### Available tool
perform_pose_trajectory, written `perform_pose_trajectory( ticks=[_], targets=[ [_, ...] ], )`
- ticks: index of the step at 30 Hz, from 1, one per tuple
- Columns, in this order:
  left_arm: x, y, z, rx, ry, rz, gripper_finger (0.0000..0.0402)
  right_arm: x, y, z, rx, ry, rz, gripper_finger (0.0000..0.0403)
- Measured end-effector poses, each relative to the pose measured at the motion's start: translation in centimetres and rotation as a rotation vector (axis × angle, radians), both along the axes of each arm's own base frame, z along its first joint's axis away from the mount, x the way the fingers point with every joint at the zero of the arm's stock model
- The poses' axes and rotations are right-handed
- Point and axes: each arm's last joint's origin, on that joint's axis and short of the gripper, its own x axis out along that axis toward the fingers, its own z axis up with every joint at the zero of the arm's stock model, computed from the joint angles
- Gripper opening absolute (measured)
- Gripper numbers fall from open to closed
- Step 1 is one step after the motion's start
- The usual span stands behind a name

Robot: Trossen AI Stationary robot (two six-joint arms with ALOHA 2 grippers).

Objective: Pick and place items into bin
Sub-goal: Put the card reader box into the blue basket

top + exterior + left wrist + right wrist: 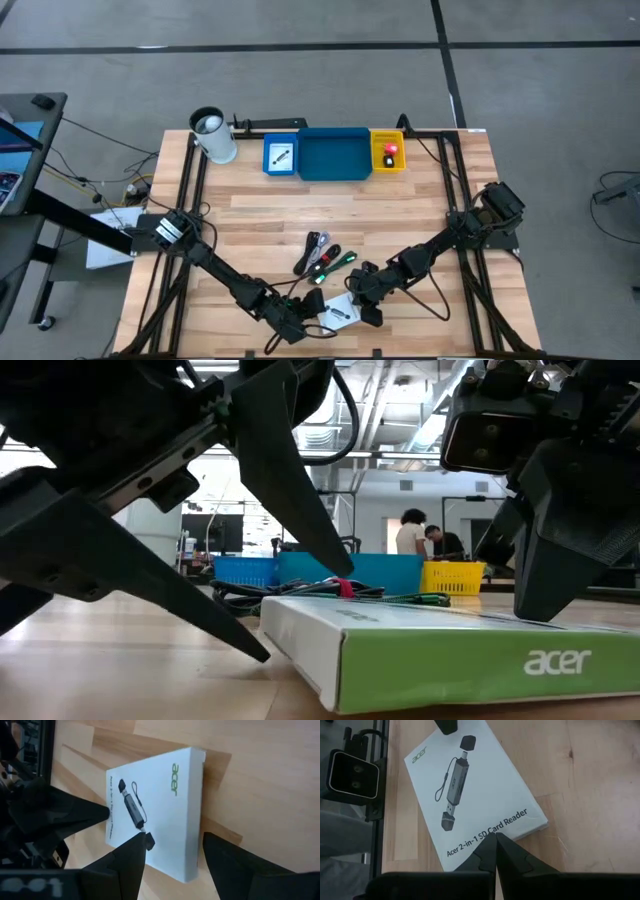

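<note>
White Acer card-reader packet point(341, 312) lies flat on the wooden surface point(330, 205), close to the near edge, roughly mid-width. Long axis runs diagonal to the surface edges; in the low view its green side faces the camera.

L hand point(312, 325) at the packet's left end, fingers point(122, 865) part open, straddling one end of the packet, not clamped on it. R hand point(366, 303) at the packet's right end, fingers pressed together, tips point(495, 851) at the packet's printed edge; grasping nothing.

Cable bundle point(322, 258), black/red/green, lies just beyond the packet toward surface centre.

Far edge: small blue tray point(281, 157) w/ a white packet in it, wide blue tray point(334, 156), yellow tray point(388, 152) w/ a red block in it. White-and-black cup point(213, 135) at the far left corner.

Room: grey floor w/ dark lines; low view shows bright workshop, two people point(424, 538) standing far behind the trays.
</note>
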Motion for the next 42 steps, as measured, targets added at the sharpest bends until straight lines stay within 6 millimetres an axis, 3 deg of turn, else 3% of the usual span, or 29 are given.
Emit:
perform_pose_trajectory(
  ticks=[9, 21, 29, 42],
  targets=[
    [0.7, 0.7, -0.3, -0.015, 0.002, -0.006, 0.0190, 0.0, 0.0, 0.0, 0.000, 0.000, 0.000, 0.0000],
    [2.4, -1.2, -1.2, -0.058, -0.030, -0.050, 0.0190, 0.0, -0.1, 0.0, -0.003, 0.000, -0.002, 0.0000],
    [2.6, -1.3, -1.1, -0.041, -0.051, -0.013, 0.0188, 0.0, -0.1, 0.0, 0.000, -0.003, -0.003, 0.0000],
    [2.6, -1.0, -1.2, -0.036, -0.072, 0.087, 0.0113, 0.1, -0.1, 0.0, 0.004, -0.009, -0.004, 0.0000]
  ],
)
